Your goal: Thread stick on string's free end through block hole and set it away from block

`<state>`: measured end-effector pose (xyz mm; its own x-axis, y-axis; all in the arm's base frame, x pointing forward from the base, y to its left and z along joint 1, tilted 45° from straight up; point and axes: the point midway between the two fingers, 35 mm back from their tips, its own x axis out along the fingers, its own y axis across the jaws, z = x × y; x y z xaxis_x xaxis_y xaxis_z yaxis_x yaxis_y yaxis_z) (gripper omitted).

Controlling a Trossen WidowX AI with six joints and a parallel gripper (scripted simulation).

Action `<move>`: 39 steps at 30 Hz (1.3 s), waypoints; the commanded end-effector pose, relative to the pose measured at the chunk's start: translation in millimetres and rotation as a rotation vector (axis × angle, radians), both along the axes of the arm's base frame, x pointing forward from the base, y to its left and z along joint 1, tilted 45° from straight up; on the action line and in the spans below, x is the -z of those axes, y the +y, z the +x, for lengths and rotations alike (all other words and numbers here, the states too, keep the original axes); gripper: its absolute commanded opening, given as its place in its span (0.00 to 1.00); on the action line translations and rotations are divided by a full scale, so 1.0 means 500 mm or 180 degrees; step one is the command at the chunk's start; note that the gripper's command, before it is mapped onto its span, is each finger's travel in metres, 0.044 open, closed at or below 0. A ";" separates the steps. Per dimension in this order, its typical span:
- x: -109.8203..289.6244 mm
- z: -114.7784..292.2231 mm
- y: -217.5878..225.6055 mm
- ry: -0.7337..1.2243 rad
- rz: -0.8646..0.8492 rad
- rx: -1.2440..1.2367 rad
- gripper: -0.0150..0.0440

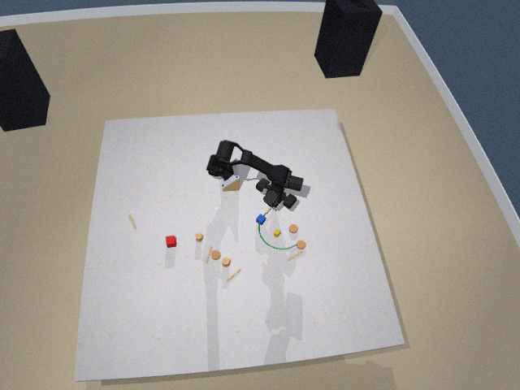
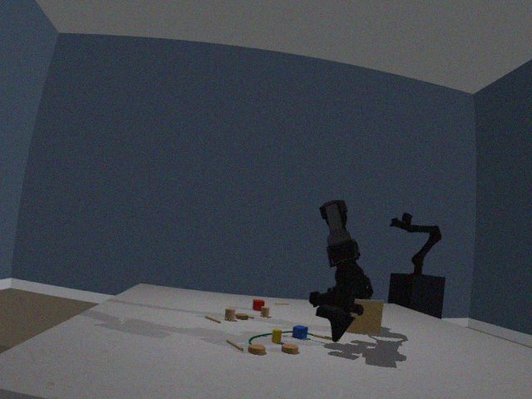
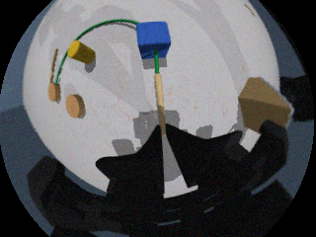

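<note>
Wooden thin stick (image 3: 160, 95) pinched in hand (image 3: 162, 137), green string (image 3: 99, 27) through blue cube block (image 3: 154, 39)

Blue block (image 1: 261, 218), green string (image 1: 268, 243), tan stick (image 3: 160, 99), yellow cylinder (image 1: 276, 232), red cube (image 1: 170, 240), pale wooden discs (image 1: 292, 228), black arm (image 1: 260, 164), white bench (image 1: 146, 314)

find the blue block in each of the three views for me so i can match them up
Top: the blue block sits just right of the mat's centre, below the black arm.
Exterior: the blue block is low and right of centre, left of the downward-pointing gripper.
Wrist: the blue block is top centre, past the held stick.
Shared landmark: the green string curving into the block.
</note>
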<state>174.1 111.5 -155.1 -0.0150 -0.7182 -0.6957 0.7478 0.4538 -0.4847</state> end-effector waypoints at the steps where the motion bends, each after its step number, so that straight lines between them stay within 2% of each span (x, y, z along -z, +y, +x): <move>1: 0.007 -0.009 0.005 0.0008 0.0003 -0.0001 0.25; 21: 0.040 -0.036 0.014 0.0104 -0.0054 0.0007 0.25; 29: 0.022 -0.030 0.028 0.0105 -0.0048 -0.0017 0.61; 34: -0.075 -0.020 0.121 0.0110 -0.0049 -0.0018 0.61; 39: -0.080 -0.020 0.125 0.0111 -0.0049 -0.0018 0.61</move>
